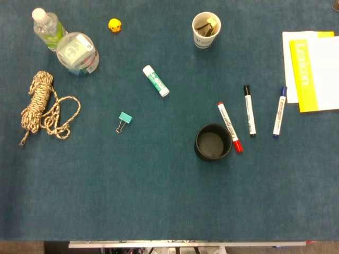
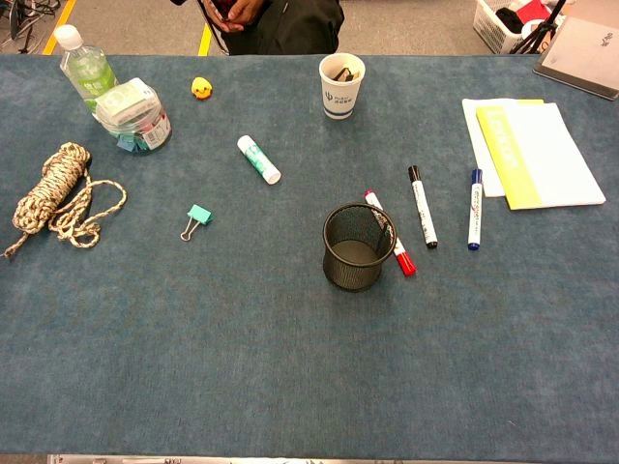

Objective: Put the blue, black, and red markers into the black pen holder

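Observation:
The black mesh pen holder (image 1: 213, 142) (image 2: 359, 246) stands upright and empty right of the table's middle. The red marker (image 1: 229, 126) (image 2: 390, 233) lies just right of it, close to its rim. Further right lies the black marker (image 1: 249, 110) (image 2: 422, 205), and beyond that the blue marker (image 1: 279, 111) (image 2: 474, 208). All three lie flat on the blue cloth, roughly parallel. Neither hand shows in the head view or the chest view.
A paper cup (image 1: 206, 29) (image 2: 341, 85) stands at the back. A glue stick (image 1: 155, 80), a teal binder clip (image 1: 124, 121), a rope coil (image 1: 42, 107), a clear jar (image 1: 78, 53), a bottle (image 1: 47, 27) and a yellow duck (image 1: 115, 25) lie left. Notebooks (image 1: 312, 71) sit at right.

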Robot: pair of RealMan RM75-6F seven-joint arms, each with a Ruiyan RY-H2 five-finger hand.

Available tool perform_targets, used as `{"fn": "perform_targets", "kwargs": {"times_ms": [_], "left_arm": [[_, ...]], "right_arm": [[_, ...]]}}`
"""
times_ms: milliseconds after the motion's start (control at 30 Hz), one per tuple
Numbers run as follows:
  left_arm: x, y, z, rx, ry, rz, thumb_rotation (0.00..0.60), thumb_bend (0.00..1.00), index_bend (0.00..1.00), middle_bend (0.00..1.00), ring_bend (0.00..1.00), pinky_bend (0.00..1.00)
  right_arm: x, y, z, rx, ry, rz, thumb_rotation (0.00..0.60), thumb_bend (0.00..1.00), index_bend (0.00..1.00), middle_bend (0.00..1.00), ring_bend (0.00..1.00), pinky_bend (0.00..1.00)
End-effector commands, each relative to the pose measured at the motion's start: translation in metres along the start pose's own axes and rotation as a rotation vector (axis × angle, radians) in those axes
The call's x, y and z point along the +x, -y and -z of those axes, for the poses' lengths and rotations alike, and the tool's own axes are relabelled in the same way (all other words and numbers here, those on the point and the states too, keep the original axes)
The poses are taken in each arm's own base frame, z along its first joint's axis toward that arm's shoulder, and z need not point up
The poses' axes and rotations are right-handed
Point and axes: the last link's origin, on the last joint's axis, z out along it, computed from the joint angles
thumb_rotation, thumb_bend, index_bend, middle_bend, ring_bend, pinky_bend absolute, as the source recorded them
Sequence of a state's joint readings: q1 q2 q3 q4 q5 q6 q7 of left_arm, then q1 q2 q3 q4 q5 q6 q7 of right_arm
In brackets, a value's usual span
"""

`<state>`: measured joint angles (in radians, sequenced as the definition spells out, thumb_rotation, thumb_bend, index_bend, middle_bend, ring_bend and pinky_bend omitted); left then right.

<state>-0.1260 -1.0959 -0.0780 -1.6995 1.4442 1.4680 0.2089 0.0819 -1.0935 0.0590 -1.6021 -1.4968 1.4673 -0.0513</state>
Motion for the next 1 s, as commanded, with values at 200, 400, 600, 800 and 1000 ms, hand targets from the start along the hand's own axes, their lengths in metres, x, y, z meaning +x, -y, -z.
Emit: {"fn": "perform_targets", "kwargs": {"times_ms": [200, 400, 600, 800, 1000], "left_arm": [[-0.001, -0.001, -0.001, 0.001, 0.007, 0.001, 0.6, 0.47, 0.27, 0.31, 0.28, 0.13], [0.001, 0.001, 0.0, 0.002, -0.008, 0.001, 0.6, 0.47, 0.27, 0.31, 0.28, 0.13], [0.001, 0.005, -0.001, 0.016, -0.015, 0.007, 0.6, 0.47, 0.27, 0.31, 0.28, 0.13], [0.0, 0.008, 0.001, 0.024, -0.019, 0.015, 0.6, 0.47, 0.27, 0.31, 0.28, 0.13], [-0.001, 0.012, 0.004, 0.043, -0.015, 0.015, 0.6, 0.47, 0.27, 0.31, 0.28, 0.13]], "right_arm": [[0.001, 0.001, -0.002, 0.009, -0.001, 0.0, 0.6, 0.3, 0.53, 0.53, 0.48, 0.46], [0.002, 0.002, -0.004, 0.028, 0.007, -0.005, 0.6, 0.3, 0.53, 0.53, 0.48, 0.46], [0.003, 0.015, -0.017, 0.119, 0.038, 0.012, 0.6, 0.3, 0.53, 0.53, 0.48, 0.46], [-0.008, 0.039, -0.037, 0.285, 0.127, 0.068, 0.6, 0.3, 0.53, 0.53, 0.47, 0.44], [-0.031, 0.061, -0.051, 0.428, 0.216, 0.159, 0.6, 0.29, 0.53, 0.51, 0.41, 0.36]]}}
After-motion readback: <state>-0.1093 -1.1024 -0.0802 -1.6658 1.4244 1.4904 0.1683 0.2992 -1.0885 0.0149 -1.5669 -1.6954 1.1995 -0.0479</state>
